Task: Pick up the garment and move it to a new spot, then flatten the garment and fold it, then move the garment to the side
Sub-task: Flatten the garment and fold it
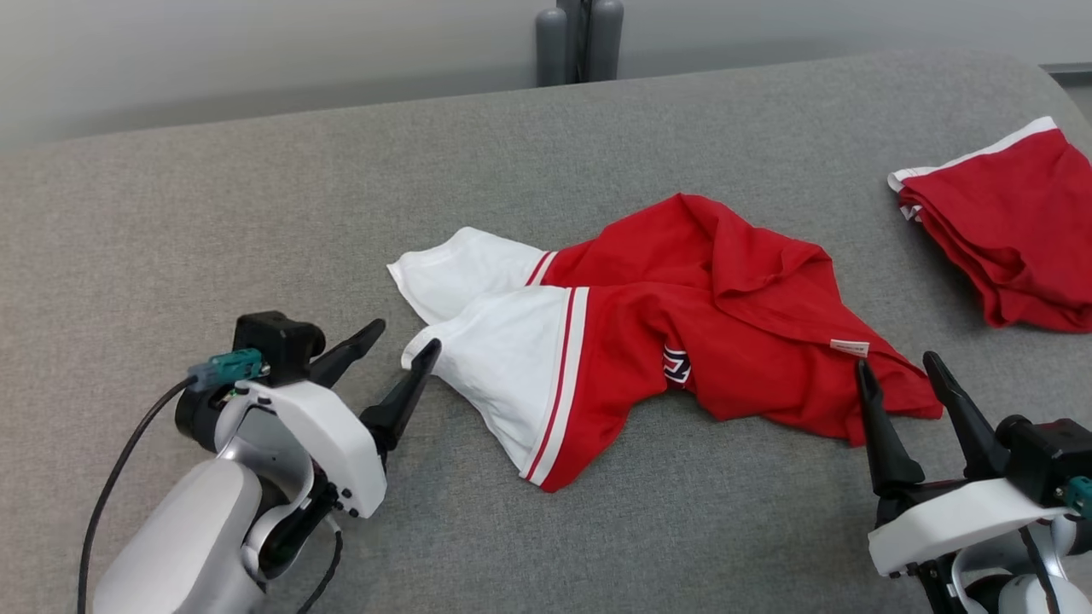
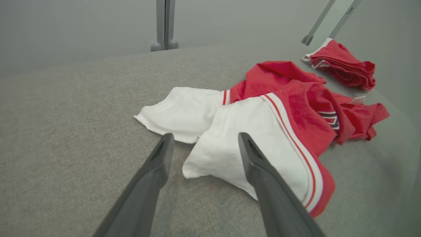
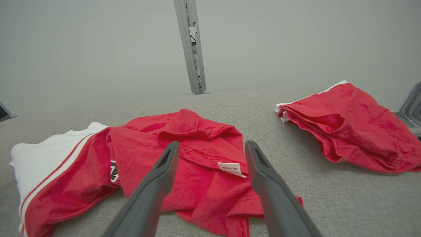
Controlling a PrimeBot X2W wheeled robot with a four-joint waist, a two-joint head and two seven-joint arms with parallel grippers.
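The left gripper [image 1: 403, 338] stands open, fingertips just beside the white sleeves [image 1: 490, 350] of the crumpled red shirt [image 1: 751, 358] in the middle of the grey surface [image 1: 256, 188]. A dark print [image 1: 676, 367] is half hidden in a fold, and the writing on the white tag [image 1: 849, 347] is too small to read. The right gripper [image 1: 897, 362], also open, is beside that tag. A folded red garment [image 1: 1015, 230] lies farther right.

Folded red garment [image 1: 1007, 230] runs off the right edge — label [image 3: 232, 168] print unreadable.

At eight o'clock in the head view, the left claw [image 1: 407, 334] gapes wide, fingers aimed toward two o'clock. The right claw [image 1: 896, 361], at four o'clock, also stands spread, fingers pointing toward eleven.
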